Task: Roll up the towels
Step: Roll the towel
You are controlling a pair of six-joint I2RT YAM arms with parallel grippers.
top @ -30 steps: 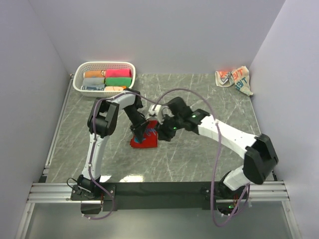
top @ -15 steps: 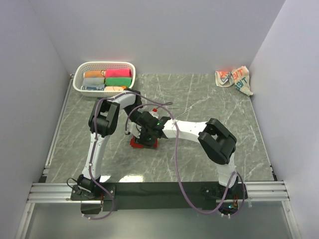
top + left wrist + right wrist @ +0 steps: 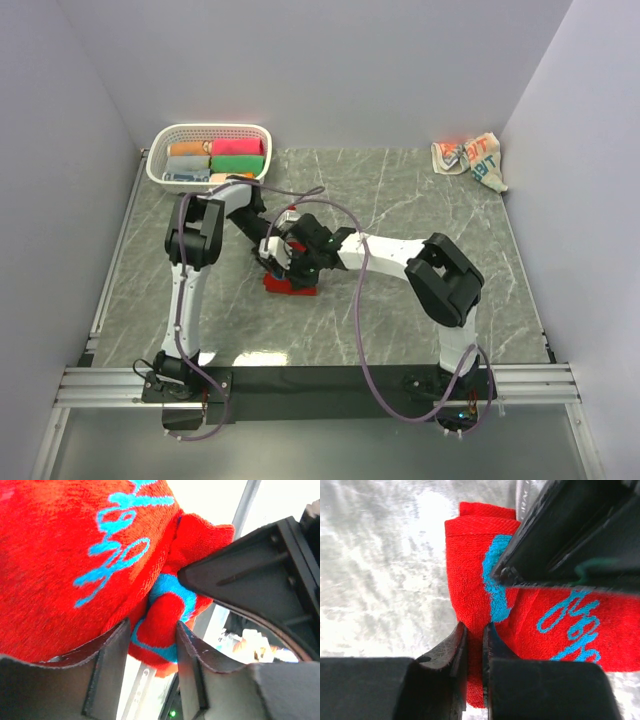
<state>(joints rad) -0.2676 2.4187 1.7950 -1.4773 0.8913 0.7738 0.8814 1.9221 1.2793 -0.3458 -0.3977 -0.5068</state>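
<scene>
Between both hands on the counter lies the red towel, the right hand pinching a thin fold of its edge, the left hand part-open around another fold.

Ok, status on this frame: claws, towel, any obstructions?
Right claw pinched on red towel edge. Left claw straddling a fold, part open. Cream towel untouched, far corner. Nothing blocking.

white basket of coloured rolls at far left, grey marbled table, pale walls
</scene>
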